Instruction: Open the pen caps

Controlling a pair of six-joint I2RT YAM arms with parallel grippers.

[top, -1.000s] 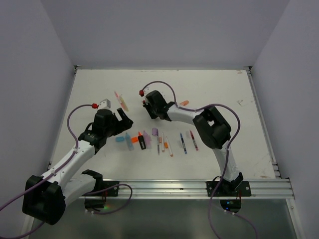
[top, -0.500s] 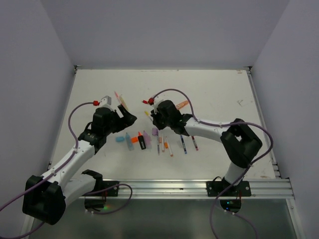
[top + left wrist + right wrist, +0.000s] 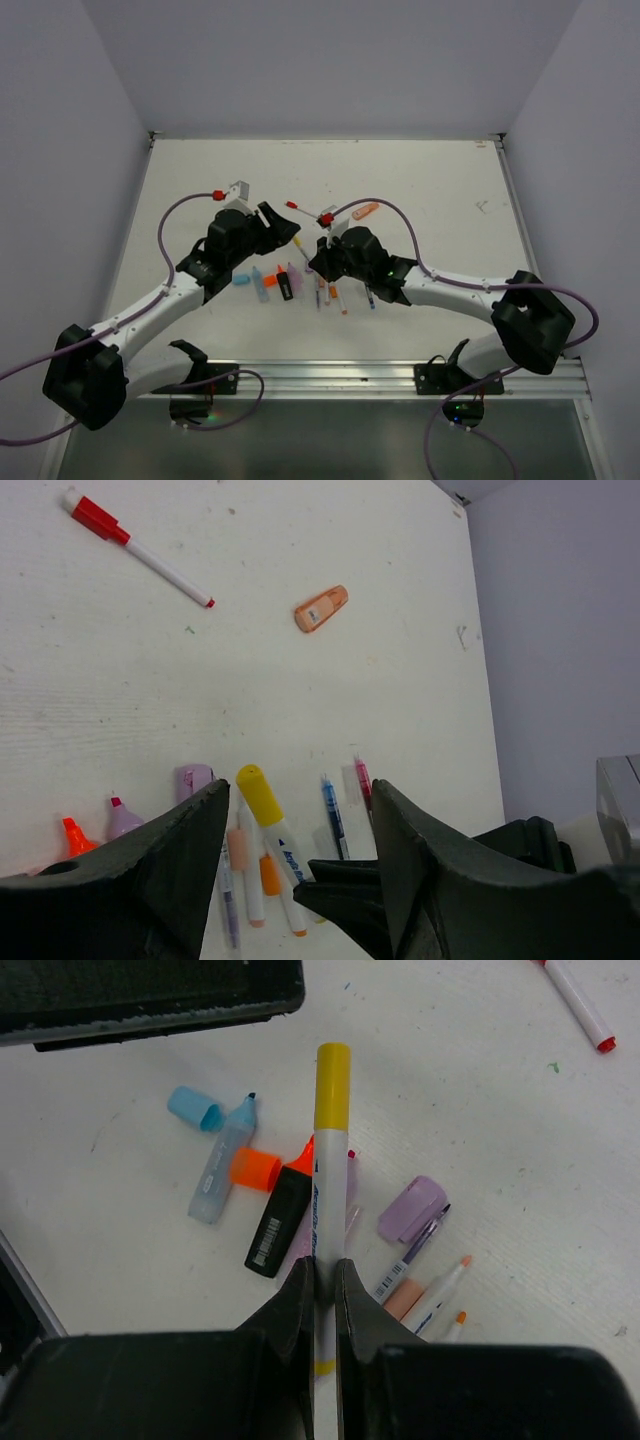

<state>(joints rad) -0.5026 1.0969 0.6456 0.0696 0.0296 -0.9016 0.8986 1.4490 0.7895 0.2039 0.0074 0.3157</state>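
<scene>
My right gripper [image 3: 322, 1275] is shut on a white pen [image 3: 325, 1190], held off the table with its yellow pen cap [image 3: 332, 1085] pointing away. In the left wrist view that yellow cap [image 3: 258, 792] sits between the fingers of my left gripper [image 3: 300, 792], which stands open and touches nothing. From above, the left gripper [image 3: 285, 232] and right gripper [image 3: 318, 262] face each other over the row of pens [image 3: 330, 290]. Loose caps lie below: light blue [image 3: 192, 1107], orange [image 3: 254, 1169] and purple [image 3: 412, 1208].
A red-capped pen [image 3: 135, 548] and an orange highlighter [image 3: 321, 609] lie farther back on the white table [image 3: 440, 180]. A black highlighter [image 3: 277, 1220], a pale blue one [image 3: 220, 1165], and blue [image 3: 334, 815] and pink [image 3: 362, 780] pens lie under the grippers.
The right gripper has come nearer and toward the centre with the yellow-capped pen. The left gripper has swung right to meet it, and its jaws have narrowed.
</scene>
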